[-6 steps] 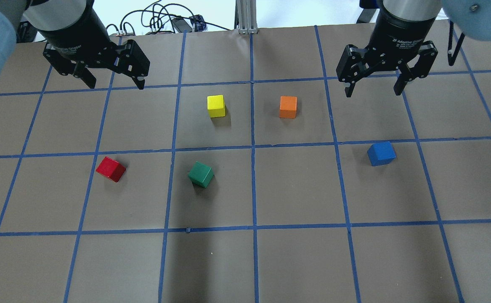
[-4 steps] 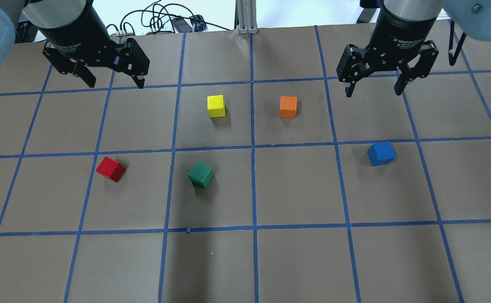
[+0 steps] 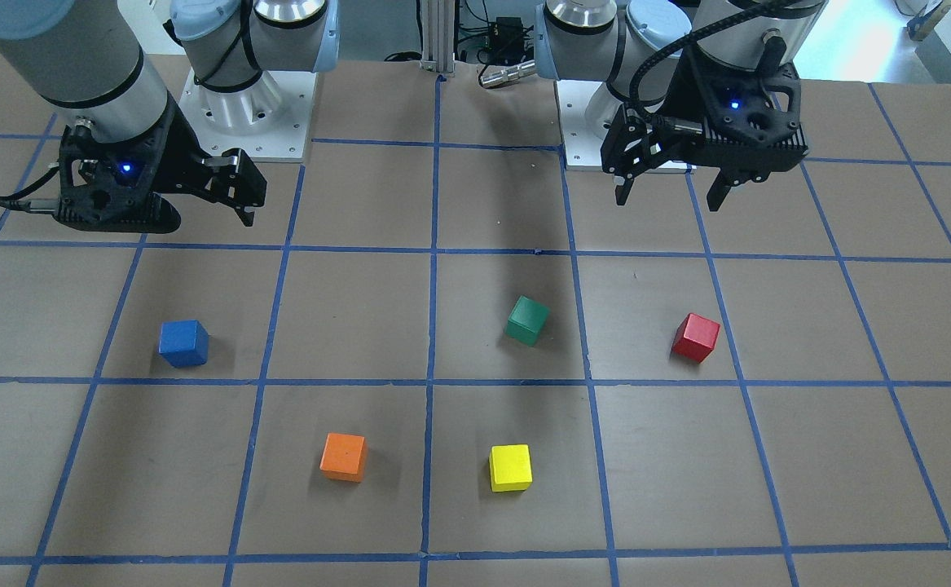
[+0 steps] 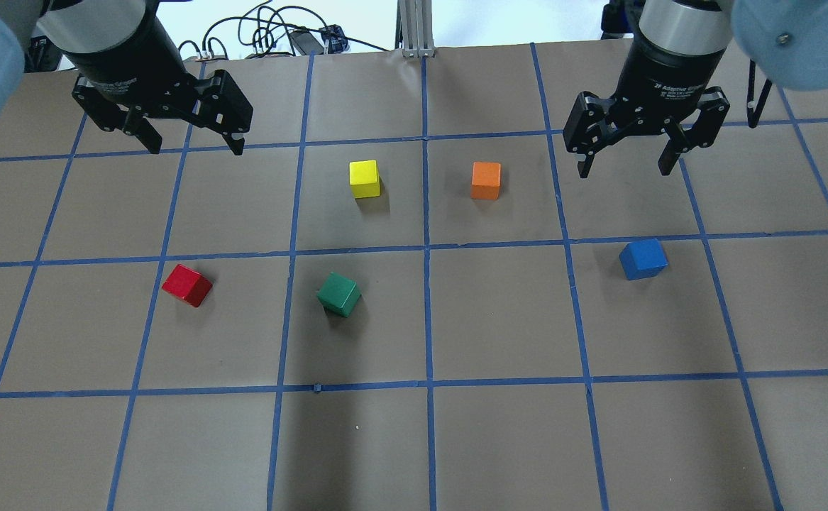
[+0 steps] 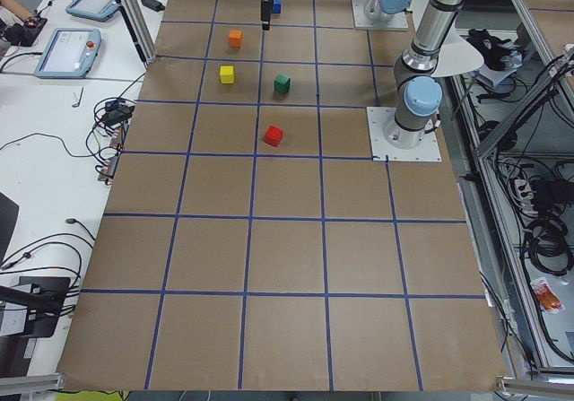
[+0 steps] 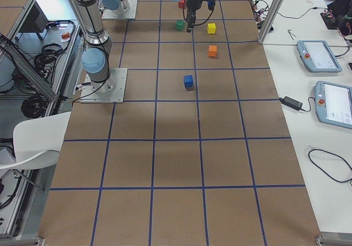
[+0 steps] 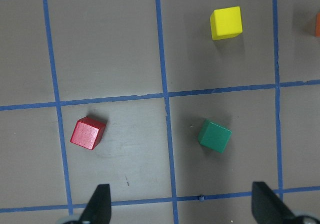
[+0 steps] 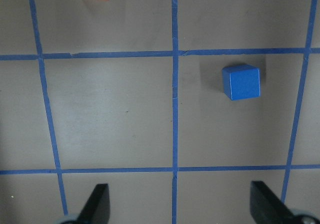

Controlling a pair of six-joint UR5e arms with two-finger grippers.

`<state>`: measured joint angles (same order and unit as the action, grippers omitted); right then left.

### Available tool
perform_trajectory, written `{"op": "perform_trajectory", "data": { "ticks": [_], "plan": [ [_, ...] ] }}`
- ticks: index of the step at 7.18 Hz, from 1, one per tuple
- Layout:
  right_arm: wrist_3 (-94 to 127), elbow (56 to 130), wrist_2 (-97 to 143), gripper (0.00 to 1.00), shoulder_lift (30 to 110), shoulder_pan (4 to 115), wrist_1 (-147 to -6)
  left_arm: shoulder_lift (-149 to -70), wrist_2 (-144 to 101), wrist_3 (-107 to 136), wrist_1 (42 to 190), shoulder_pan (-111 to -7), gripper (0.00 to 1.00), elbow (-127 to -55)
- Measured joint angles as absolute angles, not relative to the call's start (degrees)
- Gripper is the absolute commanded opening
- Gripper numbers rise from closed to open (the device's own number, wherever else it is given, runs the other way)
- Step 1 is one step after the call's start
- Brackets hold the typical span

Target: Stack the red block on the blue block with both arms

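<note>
no step of the stack was complete. the left gripper [image 4: 195, 142] hovered above the table [image 4: 499, 440] with its fingers spread wide and empty. the red block [image 4: 186, 285] sat on the table, below and well apart from those fingers, offset toward one finger rather than centred between them. the right gripper [image 4: 624, 169] likewise had its fingers spread wide and empty, with the blue block [image 4: 643, 258] well apart from them, untouched. judged remaining: approach, grasp red, carry, place on blue, release.
</note>
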<state>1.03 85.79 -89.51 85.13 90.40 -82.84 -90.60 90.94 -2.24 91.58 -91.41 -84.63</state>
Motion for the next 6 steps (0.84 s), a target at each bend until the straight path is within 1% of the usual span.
{"op": "perform_trajectory", "data": {
  "ticks": [6],
  "plan": [
    [0.89, 86.04, -89.73, 1.0, 85.17, 90.35, -82.74, -91.64, 90.91, -0.73, 91.48, -91.49, 1.0, -84.38]
  ]
}}
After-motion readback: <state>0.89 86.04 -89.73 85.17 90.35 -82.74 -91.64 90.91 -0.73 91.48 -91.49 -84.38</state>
